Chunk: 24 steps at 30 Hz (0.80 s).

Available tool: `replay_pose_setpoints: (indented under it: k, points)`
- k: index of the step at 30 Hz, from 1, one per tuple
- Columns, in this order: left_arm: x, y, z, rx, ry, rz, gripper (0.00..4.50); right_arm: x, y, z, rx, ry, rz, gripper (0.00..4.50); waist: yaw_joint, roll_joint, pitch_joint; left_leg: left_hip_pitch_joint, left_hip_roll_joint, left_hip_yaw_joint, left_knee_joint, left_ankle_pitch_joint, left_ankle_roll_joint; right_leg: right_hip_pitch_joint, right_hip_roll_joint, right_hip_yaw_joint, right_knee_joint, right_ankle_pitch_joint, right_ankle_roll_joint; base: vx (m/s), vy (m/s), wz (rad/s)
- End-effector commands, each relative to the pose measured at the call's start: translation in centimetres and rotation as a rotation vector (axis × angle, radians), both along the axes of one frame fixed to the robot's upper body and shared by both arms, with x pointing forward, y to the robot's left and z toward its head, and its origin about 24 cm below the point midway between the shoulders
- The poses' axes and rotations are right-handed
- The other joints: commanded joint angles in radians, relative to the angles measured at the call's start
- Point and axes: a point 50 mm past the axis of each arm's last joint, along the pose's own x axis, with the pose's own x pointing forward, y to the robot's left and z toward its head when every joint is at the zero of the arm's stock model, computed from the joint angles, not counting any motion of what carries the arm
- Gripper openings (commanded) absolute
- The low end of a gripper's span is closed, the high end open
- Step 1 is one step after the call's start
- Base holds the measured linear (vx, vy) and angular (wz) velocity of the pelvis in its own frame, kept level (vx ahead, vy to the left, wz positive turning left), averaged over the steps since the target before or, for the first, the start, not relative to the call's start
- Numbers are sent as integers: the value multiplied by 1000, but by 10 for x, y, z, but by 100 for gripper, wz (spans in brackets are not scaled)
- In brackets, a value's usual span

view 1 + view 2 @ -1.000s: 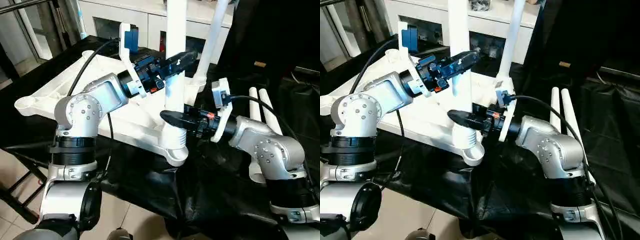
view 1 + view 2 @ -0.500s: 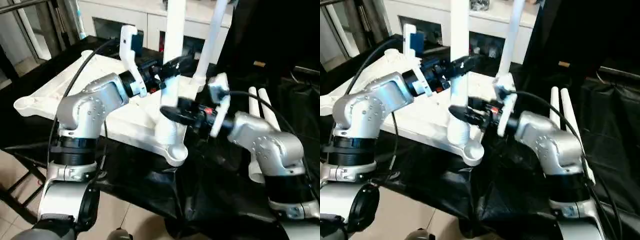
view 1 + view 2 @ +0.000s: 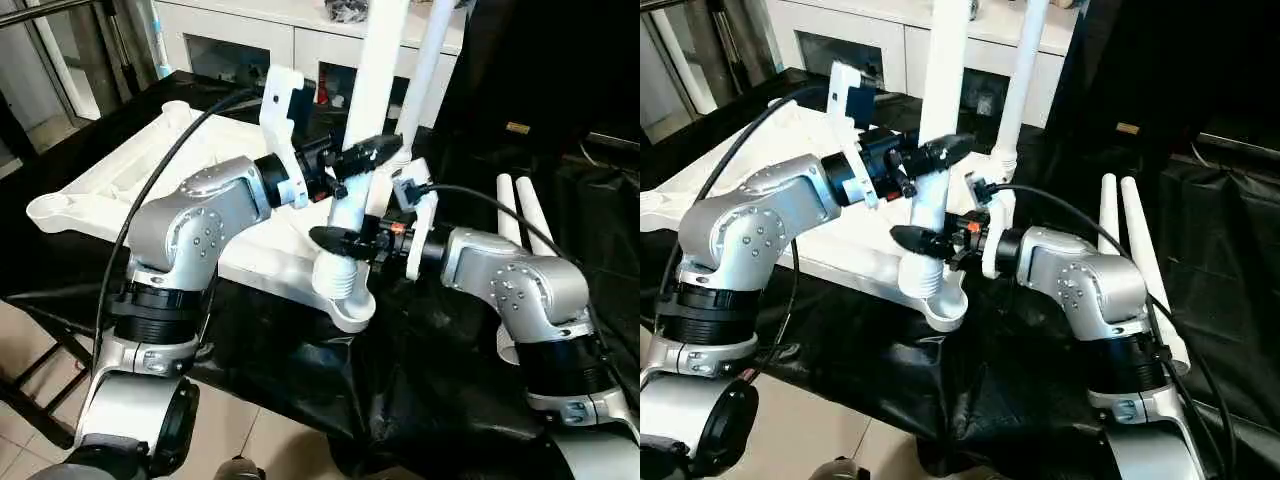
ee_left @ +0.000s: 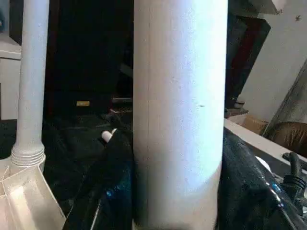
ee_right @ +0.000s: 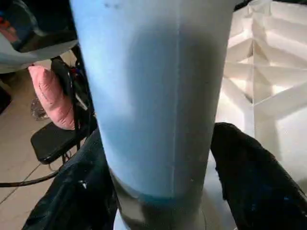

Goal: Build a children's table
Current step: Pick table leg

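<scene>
White plastic tabletop (image 3: 150, 185) lies underside up on a worktop draped in black cloth (image 3: 420, 390), its ribs facing the camera and a round socket at each corner. One leg (image 3: 372, 90) rises from the near corner socket (image 3: 345, 300), leaning a little rather than standing plumb; its threaded foot sits in or just above the socket, and the seat itself is too hidden to judge. A second leg (image 3: 425, 70) stands in the far corner socket behind it. Two more legs (image 3: 525, 215) lie side by side on the cloth to the right, close to each other and well apart from the tabletop.

Left claw (image 3: 358, 160) reaches in from the left and is closed around the near leg partway up, one black finger on each side of the tube; the left wrist view shows the tube (image 4: 180, 115) between the dark fingers (image 4: 112, 187). Right claw (image 3: 338, 240) comes in from the right, lower down, just above the threaded foot. Its fingers (image 5: 249, 177) flank the leg (image 5: 158, 96) in the right wrist view, but whether they press on it or stand slightly off I cannot tell.

Behind the worktop stands a white cabinet (image 3: 250, 30) with glass doors. Tiled floor (image 3: 40, 350) shows at the lower left.
</scene>
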Motion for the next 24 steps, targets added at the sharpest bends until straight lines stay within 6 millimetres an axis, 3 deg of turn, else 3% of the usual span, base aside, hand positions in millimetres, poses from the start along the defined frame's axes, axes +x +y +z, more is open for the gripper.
replay_pose_setpoints:
  k: [1,4,5,13,20,21,24]
  points:
    - [-5,-4,8,4,-48,-33,184,3,-2,2,-17,10,-24,308,1,-5,-83,4,16,-1,-60,-60,-24,66,-75,51,-64,-88,-140,0,0,0]
    - [-6,-4,8,4,-49,-36,184,3,-2,2,-16,20,-25,291,0,-6,-82,4,16,-1,-60,-57,-24,66,-74,51,-63,-84,-141,0,0,0]
    - [-6,-4,8,4,-49,-38,184,3,-2,2,-13,22,-26,280,1,0,-83,4,16,-2,-60,-58,-26,66,-74,51,-63,-81,-142,0,0,0]
    - [-5,-5,8,-1,-42,-43,184,2,-3,2,-5,32,-24,212,0,-2,-83,4,16,-2,-60,-63,-28,67,-74,50,-63,-73,-145,0,0,0]
    - [-5,-5,5,22,-51,-40,184,3,-4,0,-2,35,-46,197,0,-2,-84,4,16,-2,-60,-59,-30,67,-74,50,-62,-71,-142,0,0,0]
    - [-4,-4,5,7,-42,-35,239,3,-4,0,2,34,-56,196,0,-1,-84,5,16,-2,-60,-59,-30,67,-74,50,-62,-69,-144,0,0,0]
    - [-1,-1,4,-5,-56,2,259,5,-5,1,19,30,-84,196,-1,-2,-83,4,16,-1,-60,-63,-32,66,-75,51,-63,-76,-145,0,0,0]
